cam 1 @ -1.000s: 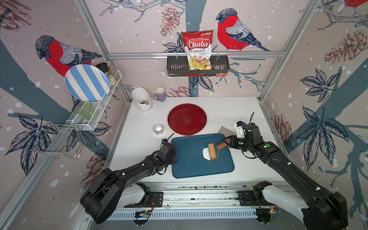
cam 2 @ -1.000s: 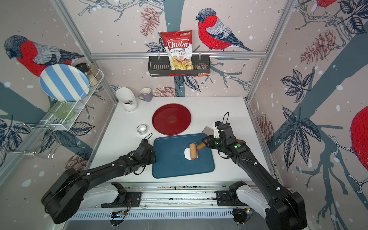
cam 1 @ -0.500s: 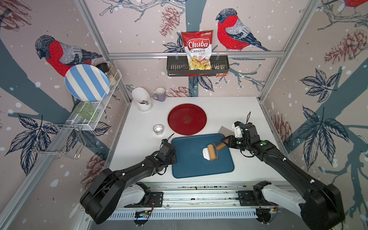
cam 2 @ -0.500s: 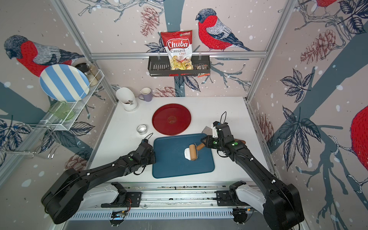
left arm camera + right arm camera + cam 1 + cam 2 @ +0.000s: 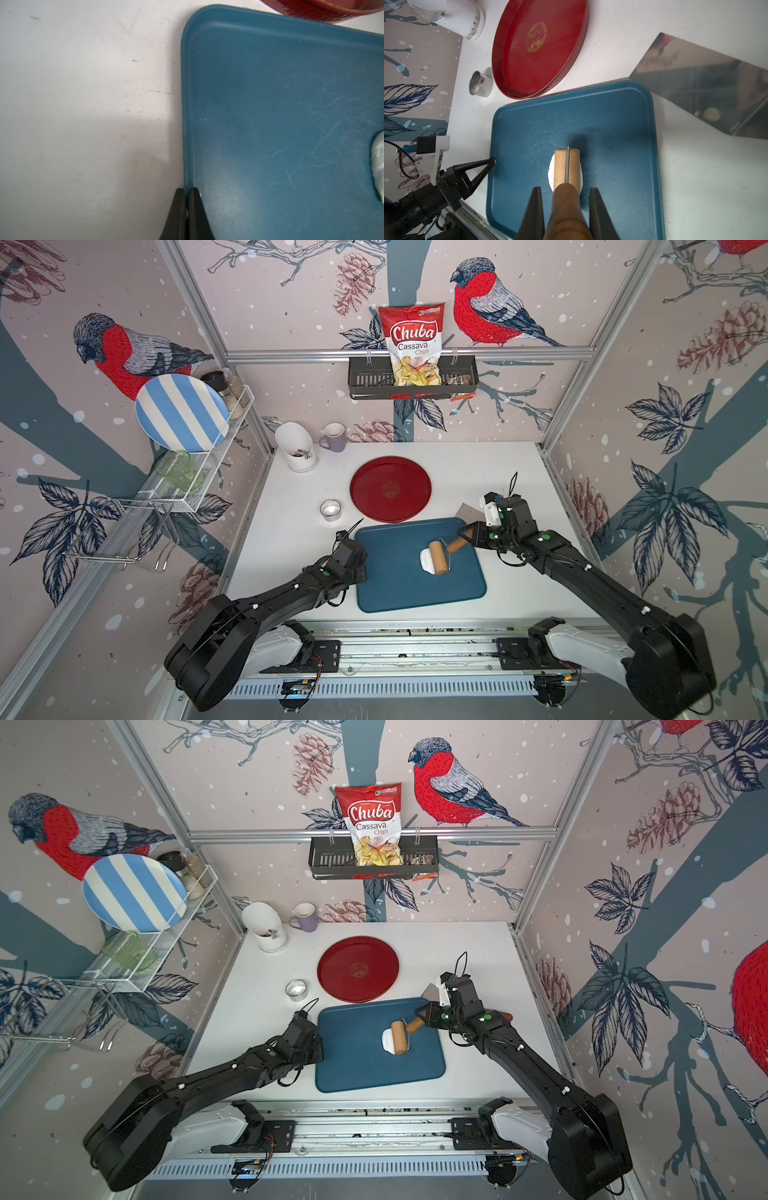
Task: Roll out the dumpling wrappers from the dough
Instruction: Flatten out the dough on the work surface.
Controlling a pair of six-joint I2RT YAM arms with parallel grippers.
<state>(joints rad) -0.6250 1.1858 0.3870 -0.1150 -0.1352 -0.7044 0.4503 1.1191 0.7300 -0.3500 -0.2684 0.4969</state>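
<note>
Now, you see the dough [image 5: 426, 563] on the blue tray [image 5: 395, 589], a little right of its middle; it is a flattened oval, and its long axis runs from the back of the table [image 5: 291, 539] toward the front, the same way as the barrel of the wooden roller [image 5: 438, 557] lying on it; a white edge shows at the barrel's left side. The roller's handle points right and back into the right pincer [image 5: 468, 532], which is closed on it; that arm reaches low from the front right. Your left arm lies stretched low; the left pincer [image 5: 187, 190] is closed tight on the tray's left rim. The bag [image 5: 411, 344] in the black rack [image 5: 365, 381] reads "Chuba Cassava Chips".
</note>
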